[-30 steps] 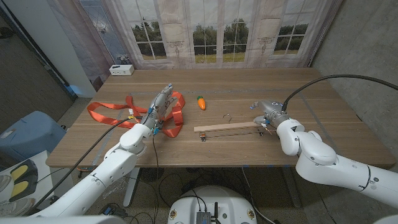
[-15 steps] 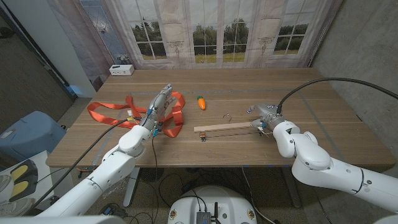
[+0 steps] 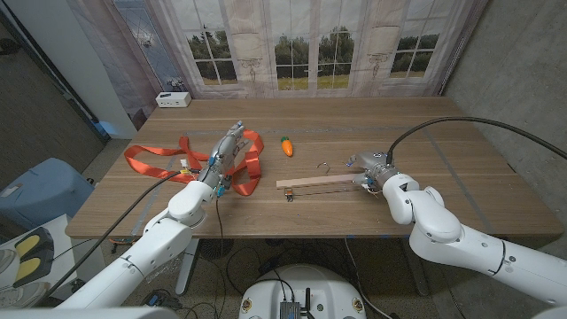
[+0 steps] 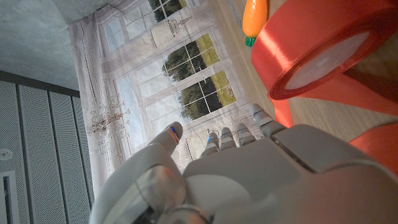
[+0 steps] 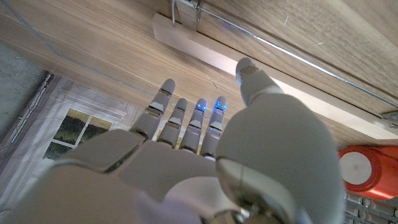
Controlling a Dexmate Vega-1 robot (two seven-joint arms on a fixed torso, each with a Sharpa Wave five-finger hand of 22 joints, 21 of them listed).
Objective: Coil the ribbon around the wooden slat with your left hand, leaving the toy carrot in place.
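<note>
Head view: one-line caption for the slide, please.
Left hand over the orange ribbon, right hand at the wooden slat, toy carrot between them.

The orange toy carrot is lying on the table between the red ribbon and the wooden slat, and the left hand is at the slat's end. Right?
One slip: the head view shows the right hand at the wooden slat's end. The left hand is over the red ribbon. The orange toy carrot does lie between them.
</note>
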